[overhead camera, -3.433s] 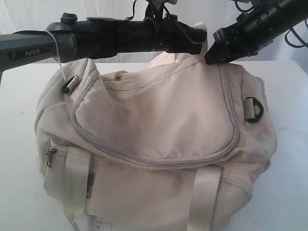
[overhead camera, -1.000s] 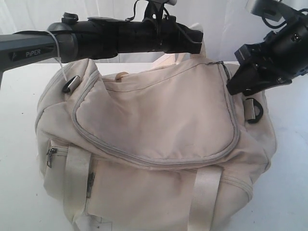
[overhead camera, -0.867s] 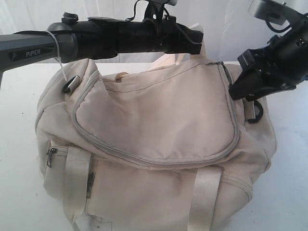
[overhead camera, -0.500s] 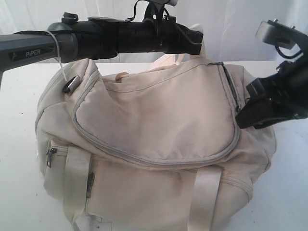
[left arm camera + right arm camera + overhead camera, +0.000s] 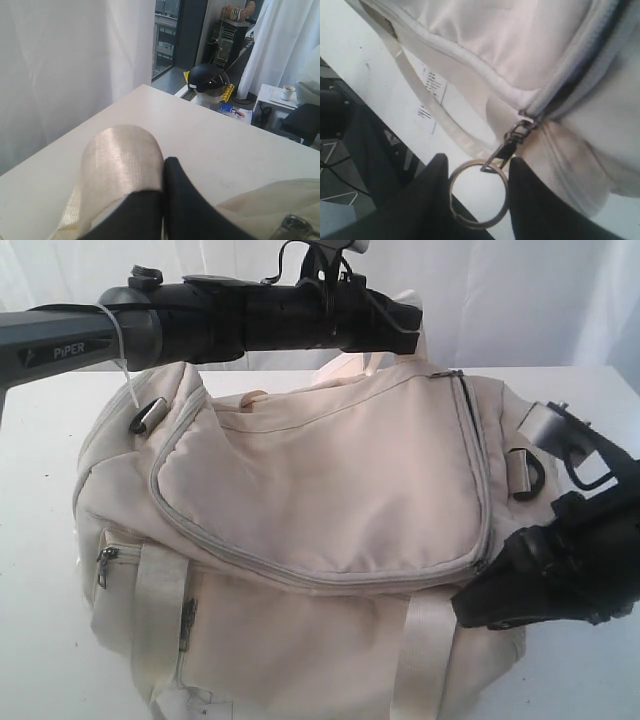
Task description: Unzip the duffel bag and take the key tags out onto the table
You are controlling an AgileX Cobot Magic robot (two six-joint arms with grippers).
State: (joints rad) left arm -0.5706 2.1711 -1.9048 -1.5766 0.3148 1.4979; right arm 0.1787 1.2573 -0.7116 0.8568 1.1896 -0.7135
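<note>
Duffel bag (image 5: pixel 320 490), cream with grey zipper trim, sits on the white bench (image 5: pixel 40 620) with its front straps toward the exterior camera. My right jaws are at its front right corner, closed across a metal ring (image 5: pixel 479 192) that hangs from the zipper pull (image 5: pixel 512 140); the ring touches both of my black fingers (image 5: pixel 425 205). The slider sits where the flap's grey zipper (image 5: pixel 300 575) turns from the right side to the front. Up the right side the track shows a dark gap, while the front stretch along the flap lies closed. My right arm (image 5: pixel 570 560) hangs low beside the bag, just below a black D-ring (image 5: pixel 527 472). My left arm (image 5: pixel 250 320) reaches level across the top of the bag, and its jaws are closed on a webbing handle (image 5: pixel 122 160) that rises from the far side, the strap wrapped over one finger. Two white paper labels (image 5: pixel 432 82) lie beside a webbing strap near my right jaws.
</note>
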